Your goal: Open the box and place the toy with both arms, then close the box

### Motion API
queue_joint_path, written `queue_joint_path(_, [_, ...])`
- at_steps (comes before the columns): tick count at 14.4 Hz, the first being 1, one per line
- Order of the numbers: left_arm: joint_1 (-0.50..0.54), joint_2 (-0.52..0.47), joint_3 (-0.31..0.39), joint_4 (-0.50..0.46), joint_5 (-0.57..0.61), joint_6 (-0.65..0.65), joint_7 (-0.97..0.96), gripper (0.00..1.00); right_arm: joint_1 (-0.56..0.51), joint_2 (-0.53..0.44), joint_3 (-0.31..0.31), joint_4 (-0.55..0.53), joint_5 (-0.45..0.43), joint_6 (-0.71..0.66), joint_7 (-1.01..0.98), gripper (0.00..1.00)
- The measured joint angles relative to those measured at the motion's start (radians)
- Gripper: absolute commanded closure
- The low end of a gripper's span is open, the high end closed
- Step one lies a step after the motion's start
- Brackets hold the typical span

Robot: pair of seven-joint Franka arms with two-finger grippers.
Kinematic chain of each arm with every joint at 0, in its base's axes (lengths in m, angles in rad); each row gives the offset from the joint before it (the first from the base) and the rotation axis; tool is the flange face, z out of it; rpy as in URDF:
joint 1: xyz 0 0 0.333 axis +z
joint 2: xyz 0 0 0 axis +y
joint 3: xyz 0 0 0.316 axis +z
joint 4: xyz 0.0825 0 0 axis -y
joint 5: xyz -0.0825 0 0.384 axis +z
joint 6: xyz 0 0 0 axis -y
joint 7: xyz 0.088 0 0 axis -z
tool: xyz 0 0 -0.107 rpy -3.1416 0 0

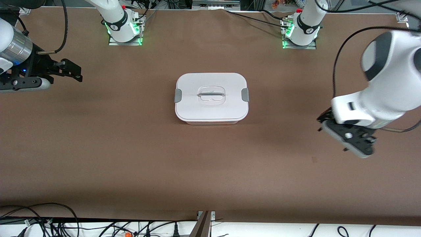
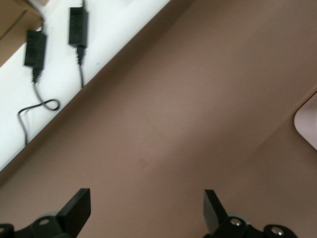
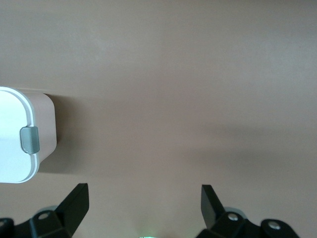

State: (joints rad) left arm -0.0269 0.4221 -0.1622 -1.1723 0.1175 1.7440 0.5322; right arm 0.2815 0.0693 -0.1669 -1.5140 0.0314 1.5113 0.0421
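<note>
While the rounded-rectangular box (image 1: 211, 98) of pale pink plastic sits at the middle of the brown counter (image 1: 131, 158), well apart from every edge and corner, its flat white lid (image 1: 210, 110) is on and both grey side clips lie against its short sides. The clear recessed handle (image 1: 211, 94) shows at the centre of the lid. No plush toy can be seen anywhere on the counter; whether it is inside the box the pictures cannot tell.

Over the counter's edge at the right arm's end hangs the right pincer (image 1: 70, 69), released, its two black fingers (image 3: 75, 204) spread wide in the right wrist view, which also catches one corner of the box and one grey clip (image 3: 29, 140). The left pincer (image 1: 348, 135) hangs over the counter near the edge at the left arm's end, likewise released, its fingers (image 2: 79, 207) held apart above bare brown surface, with only a sliver of the box at the margin of its view.

Judging by this, either the task is at its very start, with the opening step not yet begun, or the box is already closed with the toy inside. If it is the start, the next move would call for each arm to travel toward the middle of the counter, meet the clip on its own side and free it, before the lid can be lifted by its handle. A toy would also have to be found.
</note>
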Motion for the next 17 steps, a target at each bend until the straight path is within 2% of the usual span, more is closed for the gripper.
queue_joint_path(3, [0.103, -0.102, 0.002, -0.071, 0.0, -0.045, -0.032, 0.0, -0.001, 0.0, 0.0, 0.0, 0.0, 0.0, 0.0, 0.0])
queue_joint_path(6, [0.143, -0.163, 0.001, -0.112, -0.01, -0.202, -0.304, 0.0, -0.003, 0.0, 0.0, 0.0, 0.0, 0.0, 0.0, 0.0])
queue_joint_path(9, [0.148, -0.193, -0.001, -0.118, -0.055, -0.262, -0.49, 0.0, -0.004, 0.0, 0.0, 0.0, 0.0, 0.0, 0.0, 0.0])
queue_joint_path(17, [0.154, -0.288, -0.002, -0.235, -0.063, -0.286, -0.533, 0.0, -0.005, 0.0, 0.0, 0.0, 0.0, 0.0, 0.0, 0.0])
